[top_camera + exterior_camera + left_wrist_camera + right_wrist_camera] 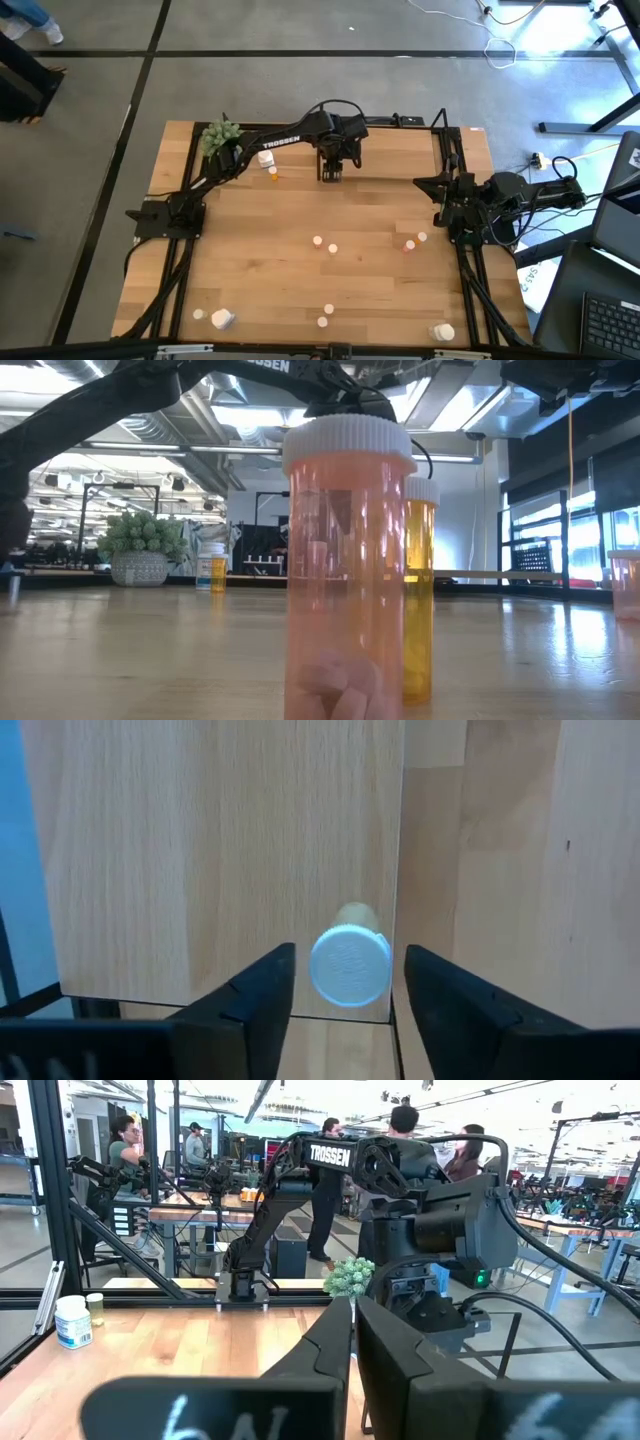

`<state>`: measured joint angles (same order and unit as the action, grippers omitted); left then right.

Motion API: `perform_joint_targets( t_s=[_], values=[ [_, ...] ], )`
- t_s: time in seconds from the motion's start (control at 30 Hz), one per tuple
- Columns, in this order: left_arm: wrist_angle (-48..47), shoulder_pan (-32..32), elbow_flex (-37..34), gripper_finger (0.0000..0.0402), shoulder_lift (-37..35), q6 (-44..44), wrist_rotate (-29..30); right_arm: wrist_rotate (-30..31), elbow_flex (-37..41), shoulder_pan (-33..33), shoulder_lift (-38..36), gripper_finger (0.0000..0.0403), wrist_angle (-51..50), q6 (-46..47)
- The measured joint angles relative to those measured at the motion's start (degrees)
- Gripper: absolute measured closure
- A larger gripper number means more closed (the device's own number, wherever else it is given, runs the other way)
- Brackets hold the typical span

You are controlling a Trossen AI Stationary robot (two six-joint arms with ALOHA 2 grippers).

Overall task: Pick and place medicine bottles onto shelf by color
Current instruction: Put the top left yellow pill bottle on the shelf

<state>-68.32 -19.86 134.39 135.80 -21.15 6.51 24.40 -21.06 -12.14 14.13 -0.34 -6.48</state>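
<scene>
Left gripper (340, 1005) spread wide, fingers either side of a white-capped bottle (350, 965) without touching it, at the table's far edge. Bottle upright on light wood by a board seam. Right gripper (352, 1370) closed, empty, parked at the right side.

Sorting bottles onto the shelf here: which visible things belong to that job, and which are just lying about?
Job:
- white-capped bottle between the open left gripper fingers
- loose bottles on the table
- pinkish bottle near the low camera

Lying about:
- green plant ball
- right gripper, shut, waiting at the table's right edge
</scene>
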Motion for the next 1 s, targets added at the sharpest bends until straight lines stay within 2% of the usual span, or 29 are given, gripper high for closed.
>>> perform_joint_targets(
  t_s=[0.3,0.67,1.0],
  values=[
    [0.87,0.00,0.57,0.0212,-0.90,-0.02,2.98,0.00,0.00,0.01,0.00,0.0380,0.00,0.01],
    [0.10,0.00,0.57,0.0211,-1.39,0.03,3.37,0.00,0.00,0.02,-0.02,0.0380,-0.01,-0.01],
    [-2.16,-0.26,0.57,0.0211,-7.98,0.49,3.67,0.00,0.02,0.01,-0.02,0.0380,-0.02,0.00]
  ],
)
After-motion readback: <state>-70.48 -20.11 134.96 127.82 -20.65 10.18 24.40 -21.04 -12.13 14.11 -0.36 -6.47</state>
